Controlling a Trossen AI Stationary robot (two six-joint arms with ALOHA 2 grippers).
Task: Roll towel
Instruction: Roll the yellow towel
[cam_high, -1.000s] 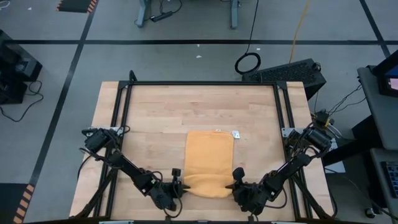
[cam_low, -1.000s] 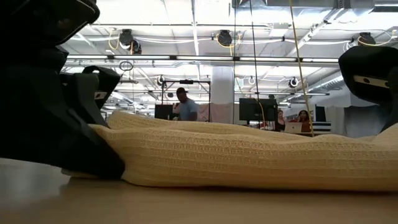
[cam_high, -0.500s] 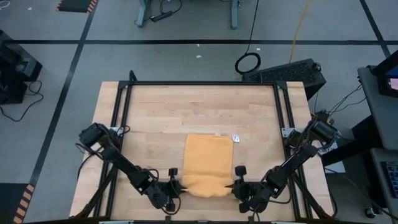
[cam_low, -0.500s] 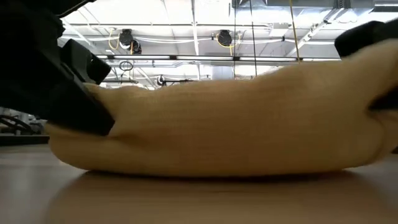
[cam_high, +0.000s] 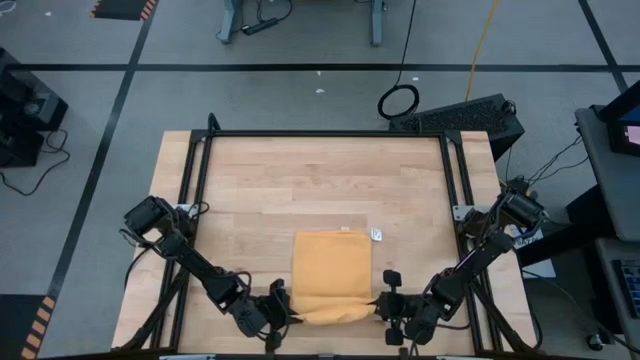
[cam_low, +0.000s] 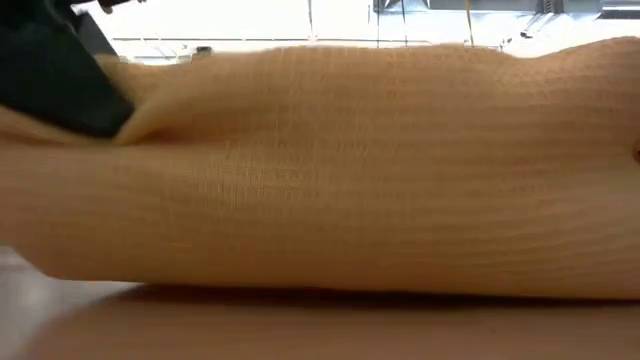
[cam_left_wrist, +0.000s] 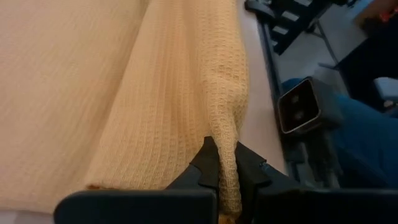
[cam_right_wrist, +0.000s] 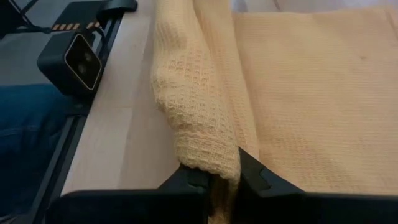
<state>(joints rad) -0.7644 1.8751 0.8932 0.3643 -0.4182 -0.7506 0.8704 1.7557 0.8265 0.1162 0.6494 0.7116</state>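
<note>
Pinching towel (cam_high: 331, 275) near-edge corners betw. L fingers (cam_left_wrist: 206, 163) & R fingers (cam_right_wrist: 249, 169).

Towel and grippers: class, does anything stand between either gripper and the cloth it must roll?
Nothing visible does. The left gripper and right gripper are each shut directly on the towel, pinching its rolled near edge at opposite ends.

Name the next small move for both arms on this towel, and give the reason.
Probably carry the pinched near edge forward over the flat part. The left tool and right tool are each shut on the towel, whose near edge is bunched while the rest lies flat.
</note>
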